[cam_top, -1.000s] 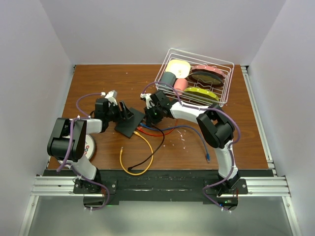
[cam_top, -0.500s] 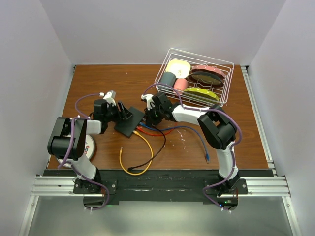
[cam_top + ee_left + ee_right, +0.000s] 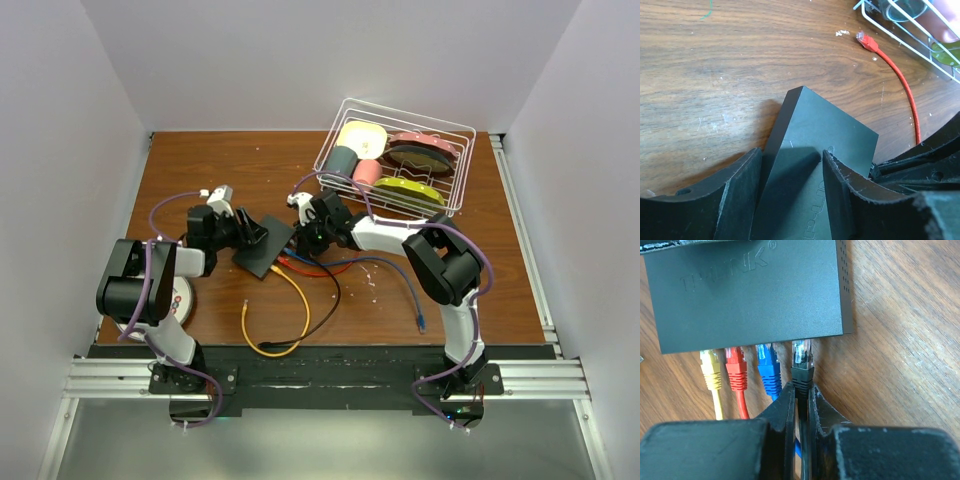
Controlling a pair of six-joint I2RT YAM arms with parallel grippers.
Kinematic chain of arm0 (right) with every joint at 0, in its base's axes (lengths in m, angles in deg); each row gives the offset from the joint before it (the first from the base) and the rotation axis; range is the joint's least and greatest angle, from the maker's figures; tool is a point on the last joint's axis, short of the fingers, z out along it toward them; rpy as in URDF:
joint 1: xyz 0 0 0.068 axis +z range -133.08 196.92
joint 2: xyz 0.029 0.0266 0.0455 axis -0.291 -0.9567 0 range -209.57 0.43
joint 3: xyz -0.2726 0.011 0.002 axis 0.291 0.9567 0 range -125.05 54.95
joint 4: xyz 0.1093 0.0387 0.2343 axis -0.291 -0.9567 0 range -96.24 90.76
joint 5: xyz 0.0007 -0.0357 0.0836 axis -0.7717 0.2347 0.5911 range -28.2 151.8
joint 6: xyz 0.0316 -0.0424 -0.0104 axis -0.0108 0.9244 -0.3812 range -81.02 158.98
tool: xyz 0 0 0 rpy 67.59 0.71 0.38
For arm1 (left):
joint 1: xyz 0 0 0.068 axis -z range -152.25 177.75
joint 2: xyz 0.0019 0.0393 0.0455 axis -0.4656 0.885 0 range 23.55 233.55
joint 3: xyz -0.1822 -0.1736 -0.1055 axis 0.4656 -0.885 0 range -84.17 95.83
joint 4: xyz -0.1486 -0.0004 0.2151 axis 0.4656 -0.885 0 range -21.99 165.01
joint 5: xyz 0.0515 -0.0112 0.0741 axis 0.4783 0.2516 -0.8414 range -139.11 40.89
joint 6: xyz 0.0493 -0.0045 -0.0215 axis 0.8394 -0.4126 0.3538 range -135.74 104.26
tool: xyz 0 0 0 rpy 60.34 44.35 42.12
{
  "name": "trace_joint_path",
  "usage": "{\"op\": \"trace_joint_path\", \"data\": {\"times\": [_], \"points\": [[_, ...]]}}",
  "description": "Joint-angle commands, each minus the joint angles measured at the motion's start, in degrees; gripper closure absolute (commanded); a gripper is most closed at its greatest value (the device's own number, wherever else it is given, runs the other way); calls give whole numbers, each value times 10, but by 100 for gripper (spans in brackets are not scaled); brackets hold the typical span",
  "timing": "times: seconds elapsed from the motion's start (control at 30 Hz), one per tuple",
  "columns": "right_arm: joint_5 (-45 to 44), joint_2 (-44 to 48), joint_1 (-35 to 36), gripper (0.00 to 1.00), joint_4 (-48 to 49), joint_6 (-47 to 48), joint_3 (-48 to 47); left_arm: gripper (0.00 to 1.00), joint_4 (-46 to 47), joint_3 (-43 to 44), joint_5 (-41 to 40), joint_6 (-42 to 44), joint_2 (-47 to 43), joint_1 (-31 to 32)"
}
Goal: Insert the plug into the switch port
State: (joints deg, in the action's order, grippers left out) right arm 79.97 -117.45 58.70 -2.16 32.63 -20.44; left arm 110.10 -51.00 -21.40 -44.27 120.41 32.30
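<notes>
The switch point(image 3: 265, 248) is a flat black box lying on the wooden table point(image 3: 200, 165). My left gripper point(image 3: 250, 232) straddles its left end. In the left wrist view the fingers point(image 3: 735, 195) stand partway apart with the switch point(image 3: 830, 135) between them, both touching it. My right gripper point(image 3: 306, 236) is shut on the black plug point(image 3: 802, 362). The plug's clear tip sits at the mouth of the port at the right end of the switch point(image 3: 750, 290). The yellow point(image 3: 711, 371), red point(image 3: 736, 369) and blue point(image 3: 768, 369) plugs sit in the ports to its left.
A white wire dish basket point(image 3: 455, 190) with plates and cups stands at the back right. Cables trail over the table in front of the switch: yellow point(image 3: 292, 290), black point(image 3: 325, 300), blue point(image 3: 412, 290). A loose red plug point(image 3: 866, 41) lies by the basket. A round disc point(image 3: 180, 298) lies at the front left.
My right gripper has stayed in place with the black plug. The left gripper and switch have stayed in about the same place. The black cable loop has moved slightly.
</notes>
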Motion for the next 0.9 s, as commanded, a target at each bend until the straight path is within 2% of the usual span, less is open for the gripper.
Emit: {"op": "trace_joint_path", "data": {"times": [0.0, 0.17, 0.5, 0.87], "points": [[18, -11, 27, 100, 46, 41, 4, 45, 40, -14, 169, -40, -9, 30], [11, -7, 26, 100, 5, 60, -9, 45, 45, -21, 173, -28, -25, 30], [-67, 4, 28, 100, -55, 92, -33, 45, 31, -23, 178, -13, -43, 32], [-60, 22, 28, 100, -96, 142, -48, 43, 24, -15, 177, 3, -26, 49]]}}
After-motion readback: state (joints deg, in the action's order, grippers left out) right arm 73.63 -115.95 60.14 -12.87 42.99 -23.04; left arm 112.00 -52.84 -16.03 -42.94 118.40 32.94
